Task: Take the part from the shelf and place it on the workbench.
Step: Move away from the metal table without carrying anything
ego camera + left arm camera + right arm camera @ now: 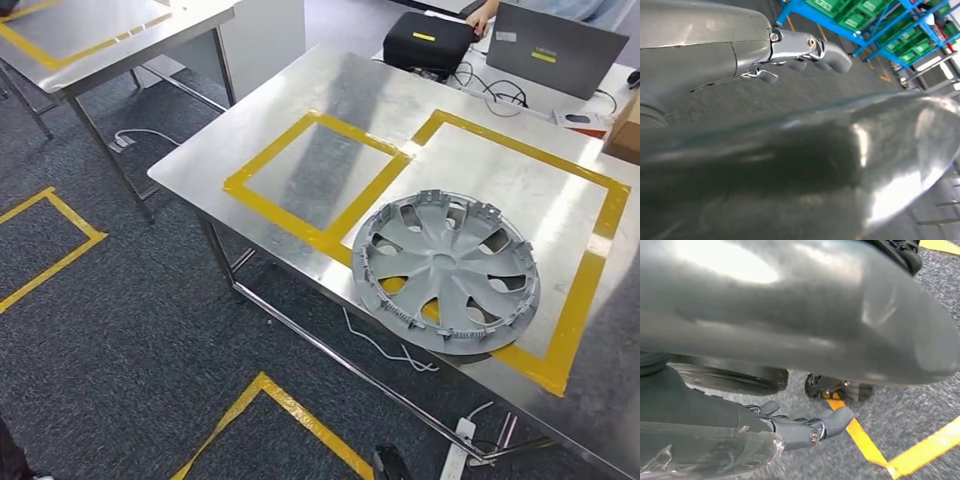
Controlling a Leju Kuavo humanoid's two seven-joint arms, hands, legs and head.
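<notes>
The grey wheel cover (445,271) is lying flat on the steel workbench (226,150), overlapping the yellow tape square (604,215) near the bench's front edge. Both the left hand (806,50) and the right hand (806,427) are hanging well away from it over carpet, fingers loose, holding nothing. Behind the cover a grey laptop (555,50) and a black case (426,42) are sitting; their labels are unreadable.

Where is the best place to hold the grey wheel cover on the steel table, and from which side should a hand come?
Probably the rim of the grey wheel cover at its near edge, which overhangs the steel table slightly. Coming from the table's front, fingers could slip under there; elsewhere it lies flat.
</notes>
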